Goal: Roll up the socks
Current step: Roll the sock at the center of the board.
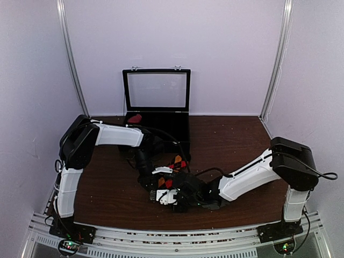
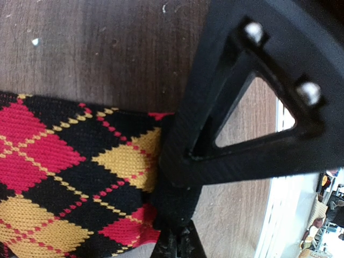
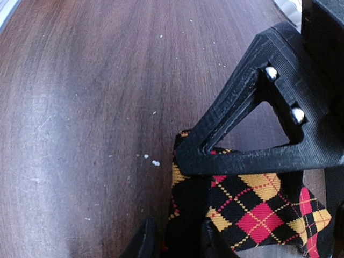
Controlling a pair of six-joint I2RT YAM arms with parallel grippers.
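White walls (image 1: 226, 54) close in the desk (image 1: 236, 140) on three sides, and a metal rail (image 1: 177, 236) runs along its near edge. The widest bare wood lies to the right of the black case (image 1: 180, 126) and in front of it on that side. A narrower bare strip lies to the case's left.

The left arm (image 1: 115, 134) reaches in across the front of the case, and the right arm (image 1: 252, 174) comes in low from the case's right. The two meet in front of the case, toward the rail. The case stands against the back wall with its glass lid raised. A red thing (image 1: 134, 118) lies inside at its left end, too small to make out.

The argyle sock (image 1: 178, 160) lies flat on the desk in front of the case. From above, only a few diamond patches show between the wrists, and the rest is covered. Its long axis seems to slant from the case's front toward the rail, but its ends cannot be told apart there. In the left wrist view the sock is cut off at the left and bottom edges.

The left gripper (image 2: 173, 212) has its jaws pressed together, pinching the sock's black end, which bunches up there. The right gripper (image 3: 183, 204) straddles another edge of the sock (image 3: 258, 209). Its jaws stand a little apart with a dark fold between them, and I cannot tell whether they grip it.

White crumbs (image 3: 155, 162) dot the wood just beside that edge.
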